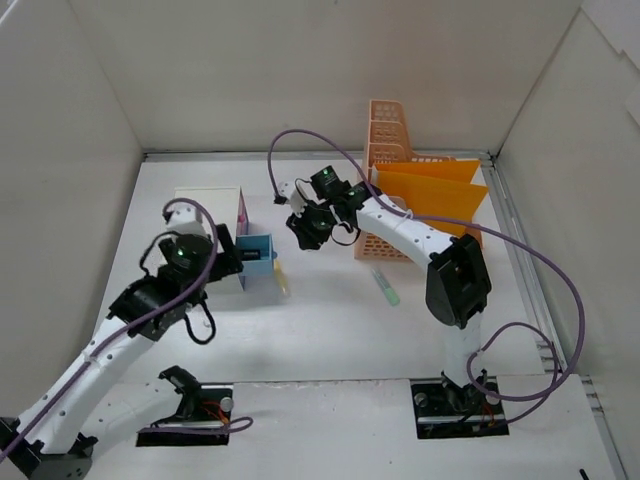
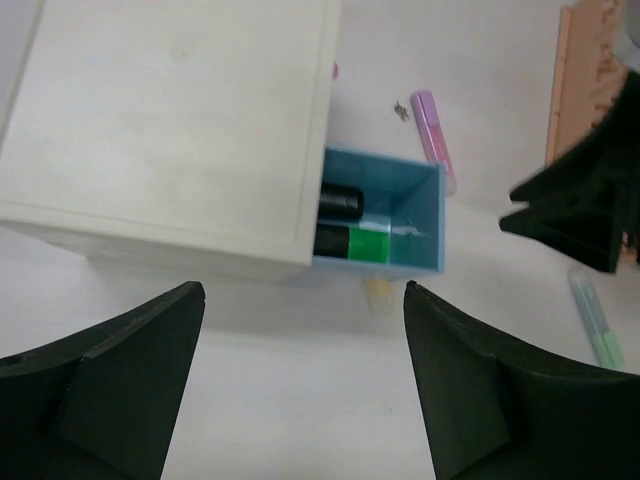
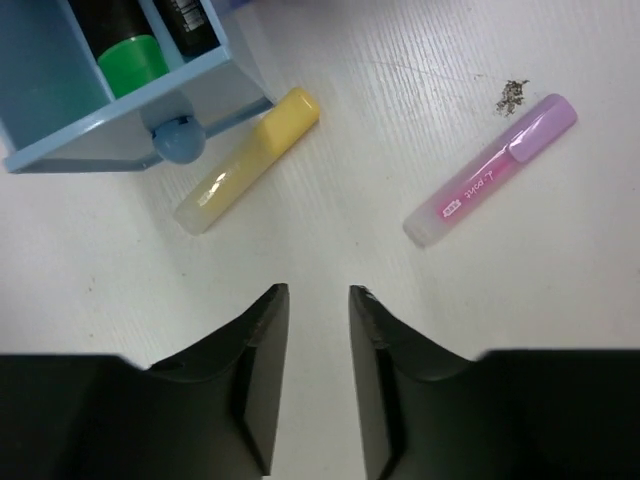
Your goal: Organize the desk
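Observation:
The white desk [image 1: 330, 340] holds a white drawer unit [image 1: 208, 212] whose blue drawer [image 1: 258, 256] is pulled open. In the left wrist view the drawer [image 2: 400, 200] holds a black marker and a green marker [image 2: 368, 243]. A yellow highlighter [image 3: 248, 160] lies next to the drawer knob [image 3: 178, 140], and a pink highlighter [image 3: 492, 170] lies to its right. A green highlighter [image 1: 385, 283] lies mid-desk. My left gripper [image 2: 303, 295] is wide open and empty above bare desk in front of the drawer unit. My right gripper [image 3: 316, 295] is narrowly open and empty, above the desk between the yellow and pink highlighters.
An orange mesh basket [image 1: 385, 135] with orange file dividers [image 1: 430, 195] stands at the back right. White walls close in the desk on three sides. A small dark speck of debris [image 3: 512, 93] lies by the pink highlighter. The right gripper shows in the left wrist view [image 2: 580, 210].

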You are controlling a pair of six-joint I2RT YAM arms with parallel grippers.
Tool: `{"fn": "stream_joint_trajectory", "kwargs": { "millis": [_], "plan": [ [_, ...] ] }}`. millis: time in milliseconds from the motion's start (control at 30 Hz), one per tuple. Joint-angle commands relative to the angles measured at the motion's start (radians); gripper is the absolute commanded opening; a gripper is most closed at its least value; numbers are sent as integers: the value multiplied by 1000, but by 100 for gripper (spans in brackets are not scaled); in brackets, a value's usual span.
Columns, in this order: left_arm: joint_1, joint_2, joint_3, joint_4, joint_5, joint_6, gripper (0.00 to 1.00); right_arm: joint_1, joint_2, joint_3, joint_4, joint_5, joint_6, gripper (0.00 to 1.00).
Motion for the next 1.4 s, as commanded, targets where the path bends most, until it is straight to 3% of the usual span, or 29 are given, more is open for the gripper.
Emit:
{"fn": "stream_joint_trajectory", "kwargs": {
  "millis": [0, 233, 300, 500, 967, 1367],
  "plan": [
    [197, 60, 78, 162, 252, 136, 77, 7, -115, -5, 57, -36, -22, 26],
    [597, 113, 112, 169, 559, 179, 77, 39, -50, 42, 82, -18, 40, 2],
    [703, 104, 90, 175, 625, 196, 77, 59, -27, 53, 88, -7, 69, 0],
    [866, 122, 41, 209, 768, 221, 78, 88, 13, 84, 113, 10, 97, 0],
    [914, 251, -105, 304, 872, 262, 81, 125, 140, 233, 137, -33, 119, 0],
    [871, 303, -138, 283, 811, 310, 80, 185, 203, 334, 162, -96, 145, 0]
  ]
}}
